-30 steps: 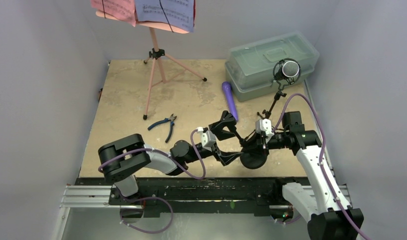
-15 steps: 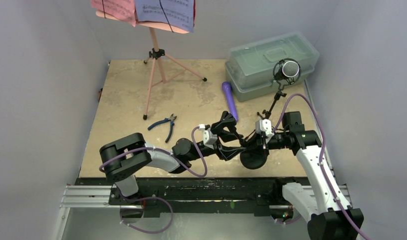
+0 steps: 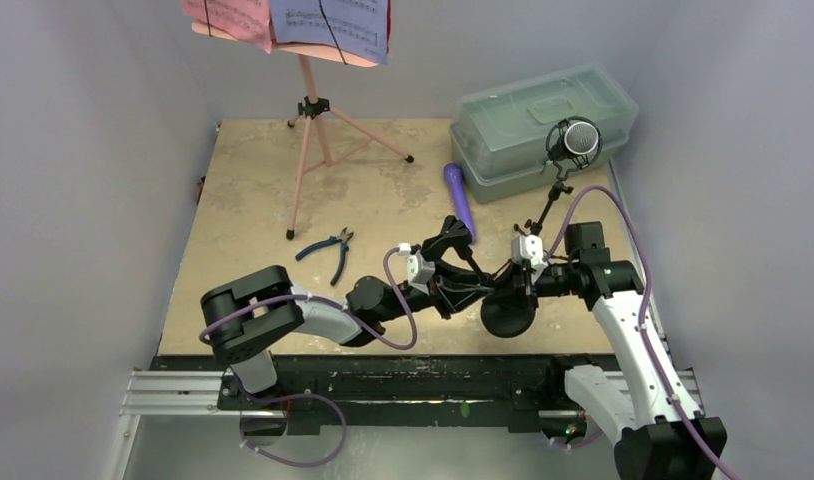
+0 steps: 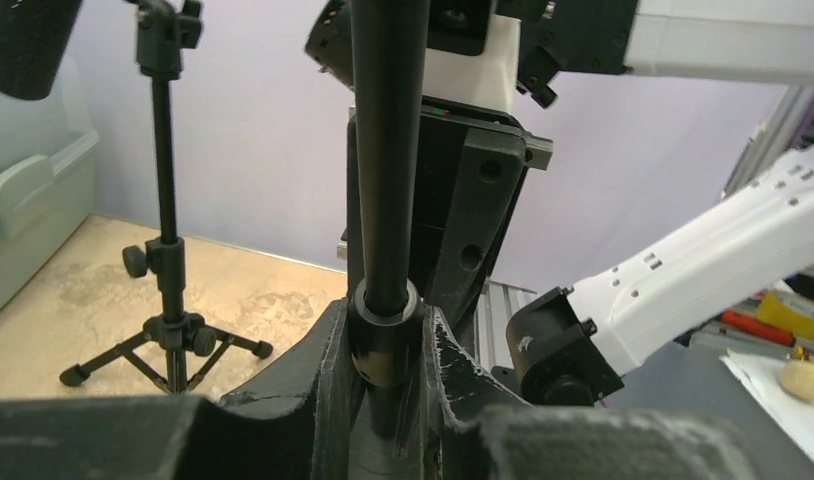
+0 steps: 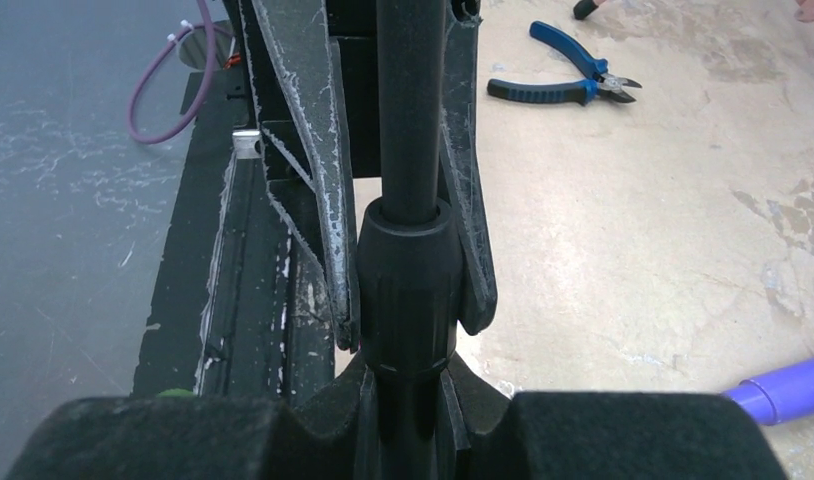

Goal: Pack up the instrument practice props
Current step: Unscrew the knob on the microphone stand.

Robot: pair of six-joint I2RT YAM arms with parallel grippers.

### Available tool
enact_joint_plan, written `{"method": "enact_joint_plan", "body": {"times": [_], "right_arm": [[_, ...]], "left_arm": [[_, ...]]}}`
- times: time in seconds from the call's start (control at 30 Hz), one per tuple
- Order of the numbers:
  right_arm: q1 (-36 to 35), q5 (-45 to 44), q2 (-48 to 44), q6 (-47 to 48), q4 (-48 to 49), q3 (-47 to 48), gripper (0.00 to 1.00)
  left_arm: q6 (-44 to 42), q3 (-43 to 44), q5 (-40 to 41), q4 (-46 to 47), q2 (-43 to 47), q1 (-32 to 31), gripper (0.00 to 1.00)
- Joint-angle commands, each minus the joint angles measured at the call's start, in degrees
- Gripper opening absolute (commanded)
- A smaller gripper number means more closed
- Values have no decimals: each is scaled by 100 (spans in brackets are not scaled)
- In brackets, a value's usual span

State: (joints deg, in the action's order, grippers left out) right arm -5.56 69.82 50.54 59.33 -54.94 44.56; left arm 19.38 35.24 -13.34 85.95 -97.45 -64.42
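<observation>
Left wrist view, centre of the frame: the left gripper (image 4: 385, 345) is pressed together on the upright pole of a black mic support (image 4: 388, 150), pinching it at a collar. The right wrist view shows the right gripper (image 5: 408, 400) pinching the same pole just below the collar; two grips on one pole probably serve to twist or telescope it shorter for packing. In the top view this support sits low centre, above its round base (image 3: 508, 315); the purple mic (image 3: 461, 200) lies just above; the silver-headed mic (image 3: 580, 140) stands upper right before the lidded box (image 3: 543, 100); the pink music rack (image 3: 308, 150) stands upper left.
</observation>
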Motion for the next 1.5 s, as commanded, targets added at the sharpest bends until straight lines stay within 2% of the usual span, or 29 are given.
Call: {"method": "enact_joint_plan", "body": {"times": [0.0, 0.13, 0.27, 0.37, 0.43, 0.63, 0.7, 0.87, 1.0, 1.03, 1.17, 1.2, 1.3, 1.37, 1.47], "right_arm": [[-12, -76, -189, -724, 882, 72, 0], [-11, -484, -247, -1551, 1591, -25, 0], [-11, -799, -258, -1986, 1956, -73, 0], [-9, -947, -297, -2252, 2176, -127, 0], [-14, -1119, -316, -2397, 2324, -163, 0], [-11, -1663, -343, -2838, 2738, -225, 0], [-7, -1745, -339, -2910, 2815, -244, 0], [-14, -1708, -346, -2971, 2844, -254, 0], [-6, -1368, -352, -2852, 2691, -206, 0], [0, -1289, -352, -2788, 2637, -196, 0], [10, -990, -351, -2568, 2421, -128, 0], [19, -893, -344, -2503, 2349, -112, 0], [44, -604, -328, -2219, 2076, -32, 0], [62, -454, -318, -1982, 1873, 17, 0], [88, -255, -296, -1726, 1620, 81, 0]], "left_arm": [[675, -159, 1097, 1594, 260, -42, 0], [656, -336, 2511, 1592, 415, -455, 0], [905, -212, 4570, 1435, 395, -1004, 0], [1255, 285, 6090, 361, 484, -1379, 0], [1566, 710, 6813, -573, 560, -1562, 0], [1980, 1587, 8144, -1838, 620, -1863, 0], [2477, 1874, 8524, -2601, 670, -1895, 0], [4125, 2615, 8699, -4961, 745, -1890, 0], [4095, 2649, 8434, -5096, 820, -1890, 0], [4001, 2630, 8359, -5078, 850, -1890, 10], [3268, 2374, 7681, -4654, 1067, -1890, 62], [3055, 2294, 7538, -4546, 1122, -1890, 72], [2664, 2038, 7045, -4592, 1373, -1890, 86], [2336, 1757, 6551, -4610, 1588, -1890, 89], [1406, 977, 5494, -3940, 1977, -1890, 92]]}}
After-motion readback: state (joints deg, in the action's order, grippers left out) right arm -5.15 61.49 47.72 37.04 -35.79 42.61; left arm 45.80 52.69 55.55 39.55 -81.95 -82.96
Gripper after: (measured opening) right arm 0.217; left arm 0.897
